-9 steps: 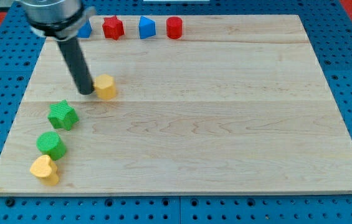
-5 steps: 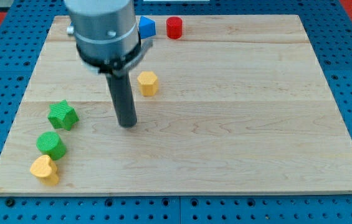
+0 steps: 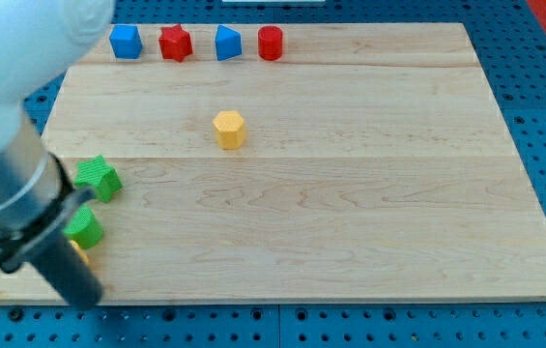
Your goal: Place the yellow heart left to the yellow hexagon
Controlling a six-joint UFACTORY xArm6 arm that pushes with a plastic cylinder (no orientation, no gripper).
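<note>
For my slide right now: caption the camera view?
Rod tip at bottom left over the mostly hidden yellow heart block, far from the yellow hexagon block on the wooden board.

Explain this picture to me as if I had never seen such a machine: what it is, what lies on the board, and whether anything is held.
One camera looks down on a wooden board. The large grey shape at the view's left is a robot arm ending in a dark rod; my tip sits at the bottom left corner, over the mostly hidden yellow heart. It only pushes blocks; nothing is held. Nearby lie a green star and green cylinder. The yellow hexagon stands alone mid-board. Along the top: two blue and two red blocks.
</note>
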